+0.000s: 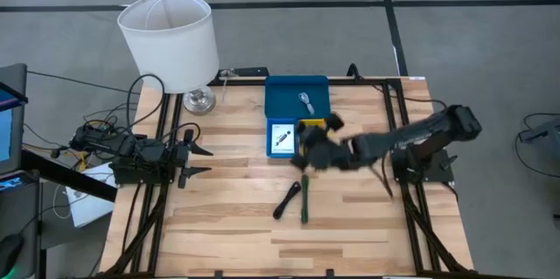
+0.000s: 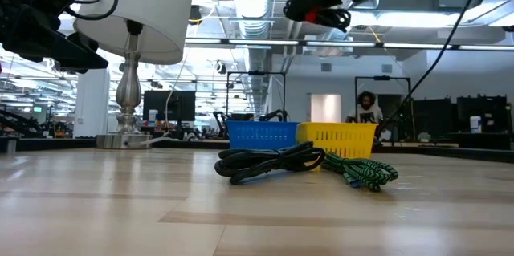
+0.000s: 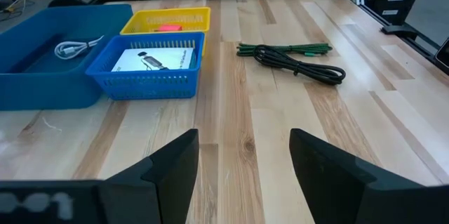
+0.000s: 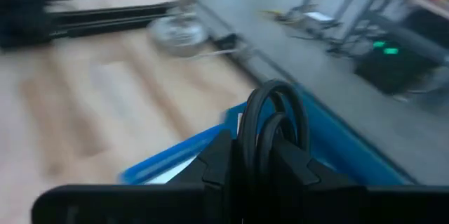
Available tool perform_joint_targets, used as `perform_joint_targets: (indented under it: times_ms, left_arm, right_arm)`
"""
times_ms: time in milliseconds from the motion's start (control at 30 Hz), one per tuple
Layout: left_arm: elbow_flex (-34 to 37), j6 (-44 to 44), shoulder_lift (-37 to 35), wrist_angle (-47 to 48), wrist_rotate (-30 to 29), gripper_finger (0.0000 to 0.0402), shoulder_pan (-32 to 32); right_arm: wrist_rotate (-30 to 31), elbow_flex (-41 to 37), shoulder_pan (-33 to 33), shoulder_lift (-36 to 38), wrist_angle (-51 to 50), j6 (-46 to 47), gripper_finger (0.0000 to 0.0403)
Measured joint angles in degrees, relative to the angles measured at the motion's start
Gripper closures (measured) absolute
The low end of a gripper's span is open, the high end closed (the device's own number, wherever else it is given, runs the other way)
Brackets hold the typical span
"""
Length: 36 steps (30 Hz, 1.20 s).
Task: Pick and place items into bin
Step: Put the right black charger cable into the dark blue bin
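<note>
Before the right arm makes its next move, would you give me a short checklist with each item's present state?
1. Grip: right gripper is shut on a black looped cable. Ok.
2. Position: it hangs over the two small trays beside the wide blue tray. Ok.
3. Which compartment lies directly beneath: cannot tell.
4. Room in the wide blue tray: it holds only a white cable. Ok.
5. Left gripper is out of the way: open, at the table's left edge. Ok.
6. Table cleared: black cable and green cable lie on the wood. Not ok.
</note>
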State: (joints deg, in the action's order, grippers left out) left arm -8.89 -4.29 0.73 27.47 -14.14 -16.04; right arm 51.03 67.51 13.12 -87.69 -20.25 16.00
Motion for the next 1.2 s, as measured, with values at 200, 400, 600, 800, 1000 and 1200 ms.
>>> perform_joint_targets:
  times_ms: [200,400,600,800,1000,1200]
  left_arm:
    - [0.0,0.0,0.0,0.0,0.0,0.0189,0.0]
    - [0.0,0.0,0.0,0.0,0.0,0.0189,0.0]
    - [0.0,0.0,0.0,-0.1,0.0,0.0189,0.0]
    - [0.0,0.0,0.0,-0.2,0.3,0.0189,0.0]
    - [0.0,0.0,0.0,-0.2,0.2,0.0189,0.0]
    - [0.0,0.0,0.0,-0.1,0.1,0.0189,0.0]
  right_arm:
    - [-0.5,0.0,-11.9,2.5,1.7,-7.5,0.0351]
    - [-9.7,0.0,-23.6,1.1,3.8,-11.5,0.0351]
    - [-23.7,0.3,-32.2,-2.1,7.6,-13.5,0.0351]
    - [-30.5,0.0,-36.1,-5.7,9.7,-15.0,0.0351]
    - [-31.5,0.0,-37.0,-9.5,10.9,-15.1,0.0339]
    - [-31.2,0.0,-36.9,-12.3,11.2,-15.0,0.0325]
